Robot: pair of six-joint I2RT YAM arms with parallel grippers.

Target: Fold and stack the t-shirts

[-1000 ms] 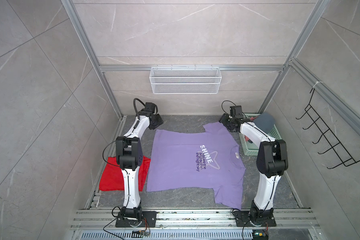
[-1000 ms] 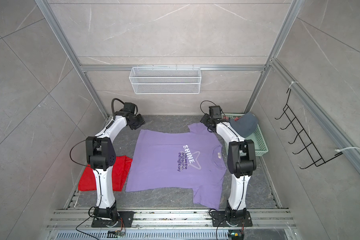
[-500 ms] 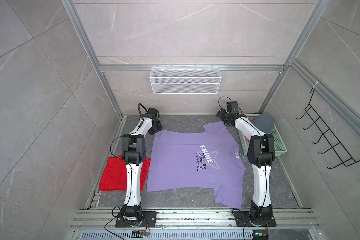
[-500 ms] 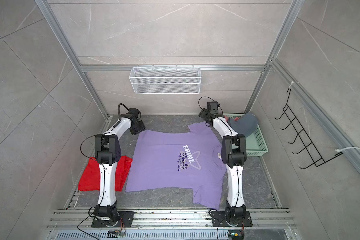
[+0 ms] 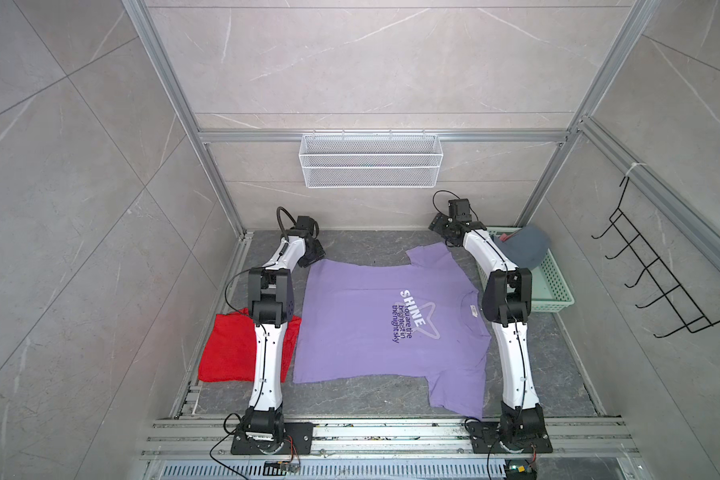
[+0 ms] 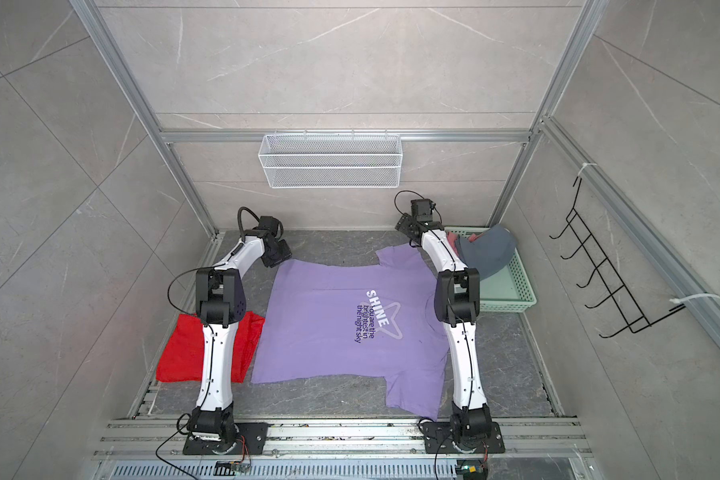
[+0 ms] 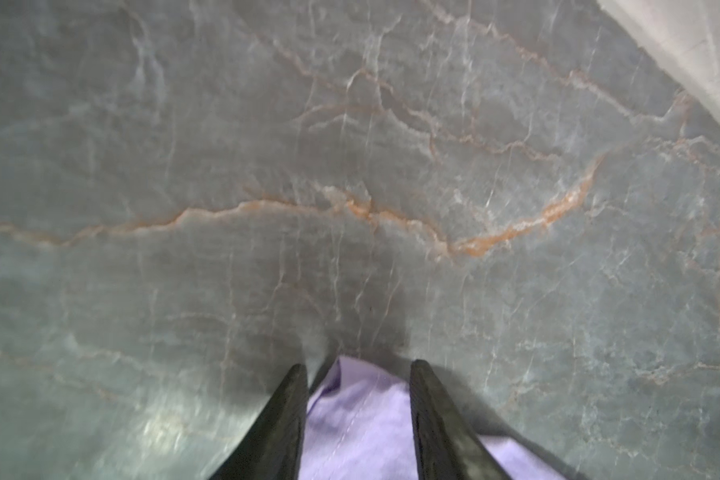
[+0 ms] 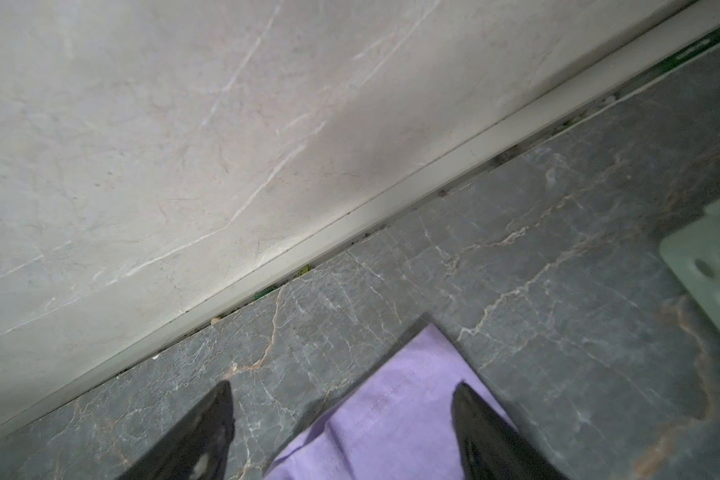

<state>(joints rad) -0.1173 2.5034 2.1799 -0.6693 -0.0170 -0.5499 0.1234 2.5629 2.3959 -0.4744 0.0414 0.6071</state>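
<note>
Jaws of the left gripper (image 7: 357, 368) stand narrowly apart, straddling a corner of the purple t-shirt (image 5: 371, 324). Cloth lies between them, but no pinch shows. Jaws of the right gripper (image 8: 342, 386) stand wide, poised over the tip of a purple sleeve.

In both top views the shirt lies spread flat at the centre of the grey counter (image 5: 371, 245), print up, collar toward the right. The left gripper sits at its upper left corner, the right gripper at the upper sleeve. A folded red t-shirt (image 5: 225, 353) lies at lower left, partly behind the left arm. A slate-blue item lies in the green basket (image 5: 558, 305) at upper right.

The step in hand looks like taking hold of the far edge for a first fold. Next, both jaws probably need to close on cloth, lift together and carry that edge evenly toward the bottom of the frame.

Compared with a second ago, both elbows have swung inward, and the left gripper has dropped onto the shirt corner. The shirt has not moved.
</note>
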